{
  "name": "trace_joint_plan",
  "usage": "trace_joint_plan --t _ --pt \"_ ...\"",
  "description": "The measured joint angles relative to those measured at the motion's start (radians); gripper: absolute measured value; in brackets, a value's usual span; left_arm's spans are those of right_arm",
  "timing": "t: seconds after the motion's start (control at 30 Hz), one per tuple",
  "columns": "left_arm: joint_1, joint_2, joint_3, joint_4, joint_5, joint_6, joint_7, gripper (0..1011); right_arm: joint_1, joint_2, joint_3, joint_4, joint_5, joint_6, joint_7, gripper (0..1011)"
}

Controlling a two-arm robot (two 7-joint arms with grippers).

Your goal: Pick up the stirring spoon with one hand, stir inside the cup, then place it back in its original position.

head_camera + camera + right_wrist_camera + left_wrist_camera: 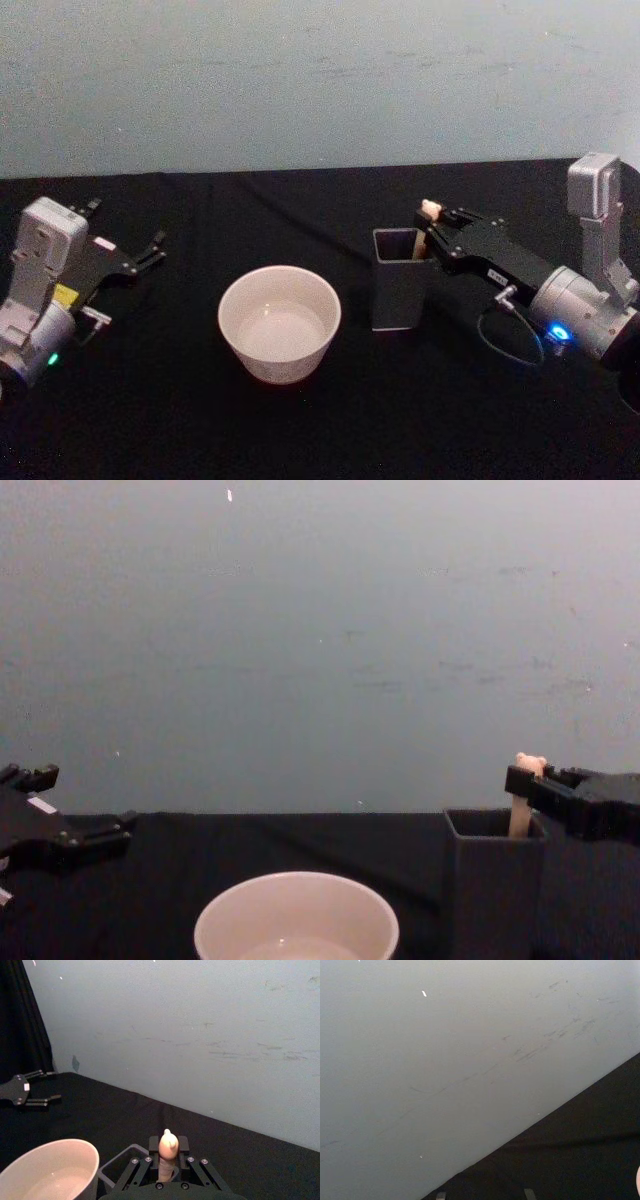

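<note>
Now, spoon (430,210): it stands upright in the dark square holder (398,285). Only the cream handle and bear head show above the mouth, and the bowl is hidden inside.
Right gripper (433,232): your working arm reaches in from the right. Its fingers (153,1146) sit on either side of the handle just under the bear head and seem pressed against it, so I read it as clamped on the spoon.
Holder: it stands on the black table (300,200), near the cup on the robot's right side and not touching it.
Cup (272,362): it is wide, cream-white and upright near the middle of the table. You cannot tell whether it holds any liquid.
Left gripper (128,222): it is parked low at the far left of the table, well apart from the cup, with its fingers spread and nothing between them.
Done: as far as you can judge, only the reach and the grip on the handle.
Left: lifting the spoon out, carrying it over the cup, stirring, and putting it back in the holder.
Caveat: this pose would also fit the instant before release after a return, but the fingers have only just closed, so it is the grasp before the lift.
Next: you probably want a straight upward pull, so the hidden bowl clears the holder's mouth without tipping the holder.
</note>
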Motion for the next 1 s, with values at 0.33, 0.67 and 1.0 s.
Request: trace_joint_plan --t 0.33,0.67,1.0 --pt "0.000 0.000 0.000 0.000 0.000 0.000 0.000 1001 -0.005 0.004 0.023 -0.037 0.039 0.011 -0.006 214" --pt "0.000 0.000 0.000 0.000 0.000 0.000 0.000 1001 -0.010 0.012 0.051 -0.086 0.086 0.012 -0.012 214" --pt "0.000 0.000 0.000 0.000 0.000 0.000 0.000 1001 -0.003 0.012 0.070 -0.127 0.124 -0.007 -0.023 214"
